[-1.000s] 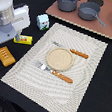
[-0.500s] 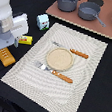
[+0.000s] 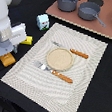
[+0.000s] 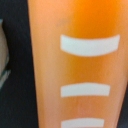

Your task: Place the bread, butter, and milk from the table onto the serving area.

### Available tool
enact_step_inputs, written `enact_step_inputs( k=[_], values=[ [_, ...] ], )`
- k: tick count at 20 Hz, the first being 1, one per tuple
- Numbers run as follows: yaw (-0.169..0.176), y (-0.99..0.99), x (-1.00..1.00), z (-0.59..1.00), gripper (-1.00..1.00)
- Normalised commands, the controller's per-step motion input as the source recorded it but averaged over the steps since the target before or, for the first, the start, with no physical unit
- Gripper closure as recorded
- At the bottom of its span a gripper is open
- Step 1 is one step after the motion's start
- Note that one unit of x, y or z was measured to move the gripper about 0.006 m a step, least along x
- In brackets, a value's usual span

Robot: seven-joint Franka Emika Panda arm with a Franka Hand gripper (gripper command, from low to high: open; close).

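The arm is hanging low at the left edge of the exterior view, and its tool [image 3: 6,53] is sitting right above the bread [image 3: 7,59], which is lying on the dark tabletop [image 3: 94,97] just beside the left border of the serving area [image 3: 86,61]. Only one orange end of the loaf is showing under the white body of the arm. In the wrist view the bread [image 4: 82,65] is filling almost the whole picture, orange with pale scored stripes, so the camera is looking at it from very close. The tool is wide open and not yet gripping the loaf.

I am judging that the arm is standing like this because the bread is the first thing to be lifted, and that none of the three things is delivered yet.

The butter [image 3: 27,40] is peeking out as a yellow piece in the middle left of the exterior view, near the mat edge. The milk [image 3: 43,22] is standing upright in the upper left, close to the mat corner. The plate [image 3: 59,58] is waiting in the middle of the mat, between the fork [image 3: 41,66] and the knife [image 3: 77,53].
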Motion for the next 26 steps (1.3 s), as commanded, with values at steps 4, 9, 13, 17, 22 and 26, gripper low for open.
enact_step_inputs(
  k=[4, 9, 13, 17, 22, 26],
  values=[
    [0.0, -0.12, 0.07, -0.08, 1.0],
    [0.0, -0.09, 0.04, -0.09, 1.0],
    [0.0, -0.1, 0.0, -0.04, 1.0],
    [-0.005, 0.01, 0.17, 0.89, 1.0],
    [-0.039, 0.1, 0.56, 1.0, 1.0],
    [-0.03, 0.26, 0.93, 1.0, 1.0]
  ],
)
